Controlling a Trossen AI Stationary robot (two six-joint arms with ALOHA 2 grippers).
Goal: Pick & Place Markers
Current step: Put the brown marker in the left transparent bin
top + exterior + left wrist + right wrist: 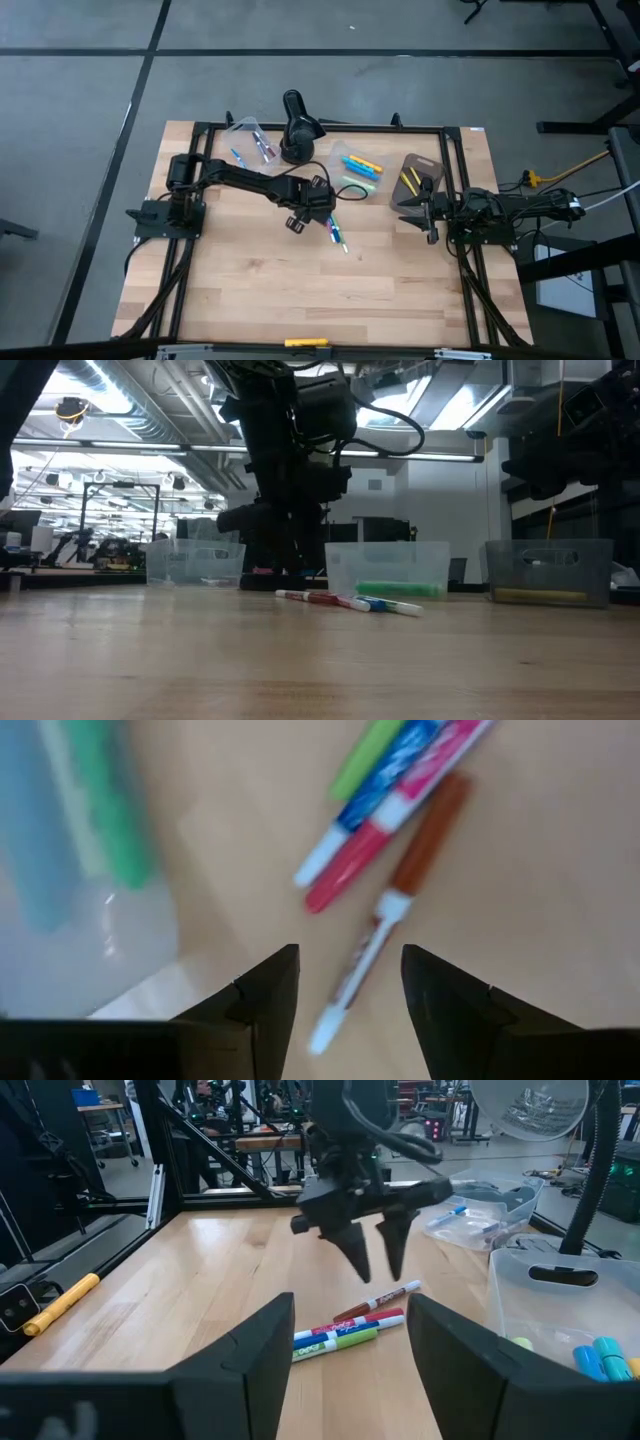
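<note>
While the left gripper (318, 212) hung with its two fingers spread apart and nothing between them, four loose markers (337, 233) lay in a small bunch on the wooden table (250, 290) just under it. In the left wrist view the brown marker (385, 925) lay right below the gap between the fingers, with the red marker (395, 820), the blue marker (375, 800) and the green marker (368, 758) side by side next to it. None of them was touched by the fingers.

A little farther back stood the clear middle tub (372, 180). It had green, blue, yellow and orange markers inside. The left tub (240, 125) sat at the far left of the table and held a few blue and pink markers. The dark right tub (416, 160) held yellow markers.

The right gripper (430, 222) waited at the right side of the table, near the dark tub, with its fingers apart and empty.

The black desk lamp (296, 125) stood at the back, between the left tub and the middle tub.

The high view and the right wrist view showed a yellow tool (60, 1302) lying on the table edge. The low view and the right wrist view showed the room behind the table.
</note>
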